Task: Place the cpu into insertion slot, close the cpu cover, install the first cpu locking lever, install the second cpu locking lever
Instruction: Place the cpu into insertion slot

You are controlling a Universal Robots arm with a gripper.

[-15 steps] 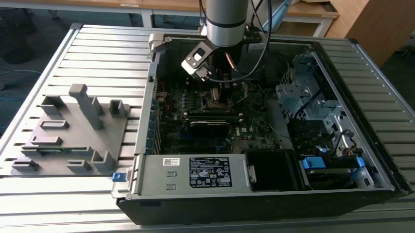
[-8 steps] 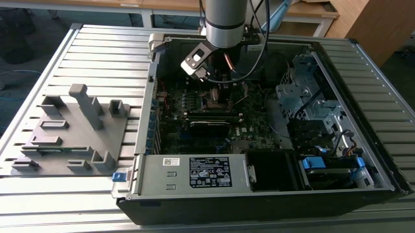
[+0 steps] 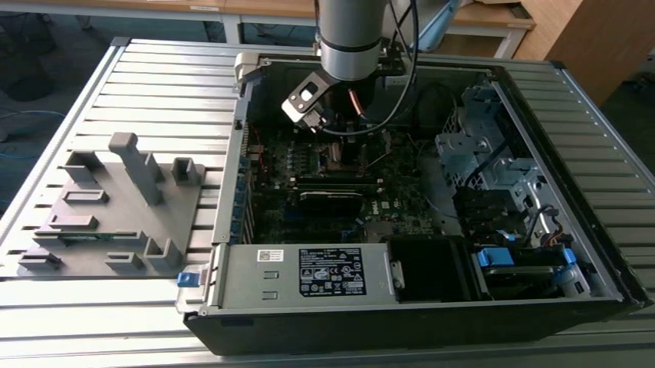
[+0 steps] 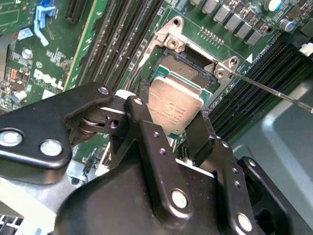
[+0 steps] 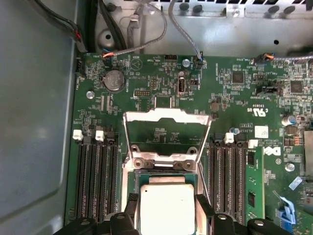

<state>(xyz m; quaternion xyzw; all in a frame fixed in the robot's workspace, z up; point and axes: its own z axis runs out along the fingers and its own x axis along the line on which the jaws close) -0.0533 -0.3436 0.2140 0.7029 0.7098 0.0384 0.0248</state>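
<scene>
One cpu (image 4: pixel 175 105), one insertion slot (image 4: pixel 188 63), one cpu cover (image 5: pixel 166 116).

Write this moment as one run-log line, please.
gripper: shut on cpu | cpu: held over insertion slot | cpu cover: open

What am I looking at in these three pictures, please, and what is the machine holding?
This is one robot arm working inside an open desktop computer case that lies on a slatted metal table. The exterior view comes from a camera off the arm and takes in the whole scene; a grey fixture block sits on the table at that view's left. Both wrist views come from cameras riding on the arm, so they look closely at the green motherboard. The arm's hand is shut on the cpu, a flat silver-grey square chip, at the insertion slot, the dark square socket. The cpu cover, a silver metal frame, stands swung open beside the socket.
</scene>
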